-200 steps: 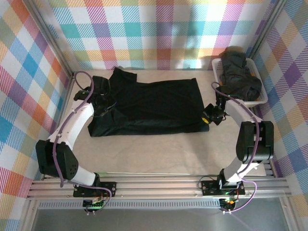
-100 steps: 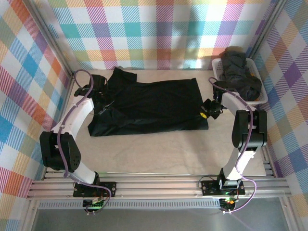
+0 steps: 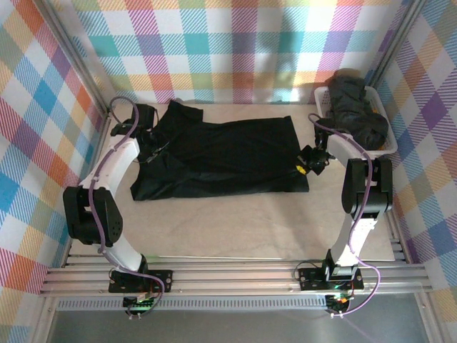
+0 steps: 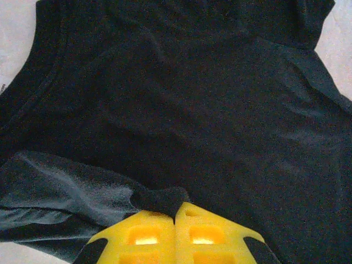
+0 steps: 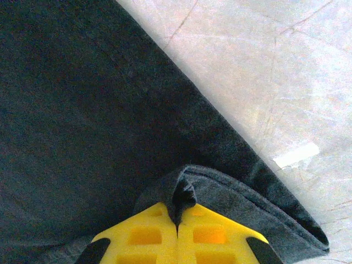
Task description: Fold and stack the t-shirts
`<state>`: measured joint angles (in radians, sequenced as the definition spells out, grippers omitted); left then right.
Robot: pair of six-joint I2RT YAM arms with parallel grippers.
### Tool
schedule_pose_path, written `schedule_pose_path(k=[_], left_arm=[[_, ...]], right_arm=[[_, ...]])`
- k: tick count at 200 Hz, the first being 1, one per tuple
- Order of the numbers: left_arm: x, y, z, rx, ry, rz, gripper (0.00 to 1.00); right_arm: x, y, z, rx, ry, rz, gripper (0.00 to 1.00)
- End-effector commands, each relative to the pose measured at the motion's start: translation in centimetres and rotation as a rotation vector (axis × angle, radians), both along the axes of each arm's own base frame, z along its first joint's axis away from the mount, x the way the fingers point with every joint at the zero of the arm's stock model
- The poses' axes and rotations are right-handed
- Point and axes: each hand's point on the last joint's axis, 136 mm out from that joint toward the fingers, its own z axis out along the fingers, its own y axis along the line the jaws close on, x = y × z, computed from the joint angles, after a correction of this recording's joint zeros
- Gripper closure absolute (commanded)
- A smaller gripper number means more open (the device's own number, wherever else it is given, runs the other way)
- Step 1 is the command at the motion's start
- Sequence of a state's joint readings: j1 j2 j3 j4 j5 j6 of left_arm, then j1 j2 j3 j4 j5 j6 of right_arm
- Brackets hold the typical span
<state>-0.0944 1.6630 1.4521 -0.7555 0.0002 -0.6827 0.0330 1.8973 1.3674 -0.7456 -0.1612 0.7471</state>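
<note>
A black t-shirt (image 3: 228, 153) lies spread flat across the middle of the pale table (image 3: 235, 221), running from left of centre to right of centre in the overhead view, with its collar end toward the upper left and its straight hem toward the right. In the left wrist view, the left gripper (image 4: 176, 206) sits at the bottom centre of the frame with its yellow fingers (image 4: 146, 236) pressed together, a small raised ridge of the black cloth pinched at their tips. A lighter, greyer fold of the same shirt trails off to the lower left. In the right wrist view, the right gripper (image 5: 177, 212) is likewise at the bottom centre, its yellow fingers (image 5: 212, 234) closed tight on a puckered bit of the shirt's hem edge. The doubled hem runs diagonally toward the lower right, with bare table beyond it in the upper right. In the overhead view a white basket (image 3: 321, 103) stands at the upper right, just beyond the spread shirt's far right corner. It holds a dark crumpled heap (image 3: 357, 114), which looks like more black t-shirts, though single garments cannot be told apart in it.
</note>
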Motion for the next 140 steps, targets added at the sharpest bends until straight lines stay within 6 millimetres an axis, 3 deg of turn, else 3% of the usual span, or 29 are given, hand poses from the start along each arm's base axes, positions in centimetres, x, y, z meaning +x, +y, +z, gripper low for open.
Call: schedule_pose_path(k=[1, 79, 86, 98, 104, 122, 140], left_arm=[[1.1, 0.4, 0.6, 0.004, -0.02, -0.011, 1.0], [2.4, 0.8, -1.4, 0.031, 0.026, -0.037, 0.99], [2.6, 1.0, -1.3, 0.035, 0.024, -0.043, 0.89], [2.6, 1.7, -0.6, 0.056, 0.02, -0.039, 0.37], [2.3, 2.2, -0.1, 0.065, 0.016, -0.031, 0.21], [0.2, 3.7, 1.3, 0.051, 0.005, 0.017, 0.17], [-3.6, 5.1, 0.3, 0.008, 0.06, 0.083, 0.2]], right_arm=[[0.4, -0.5, 0.2, -0.021, 0.003, -0.002, 1.0], [0.7, -0.4, -0.6, -0.021, 0.017, 0.01, 0.99], [0.9, -0.3, -0.4, -0.018, 0.01, 0.021, 0.9], [1.3, -0.3, 0.4, -0.02, -0.028, 0.042, 0.7], [1.3, -0.3, 1.0, -0.027, -0.045, 0.053, 0.6], [0.6, -0.9, 3.1, -0.065, -0.094, 0.079, 0.44], [-1.4, -0.9, 4.2, -0.065, -0.116, 0.104, 0.38]])
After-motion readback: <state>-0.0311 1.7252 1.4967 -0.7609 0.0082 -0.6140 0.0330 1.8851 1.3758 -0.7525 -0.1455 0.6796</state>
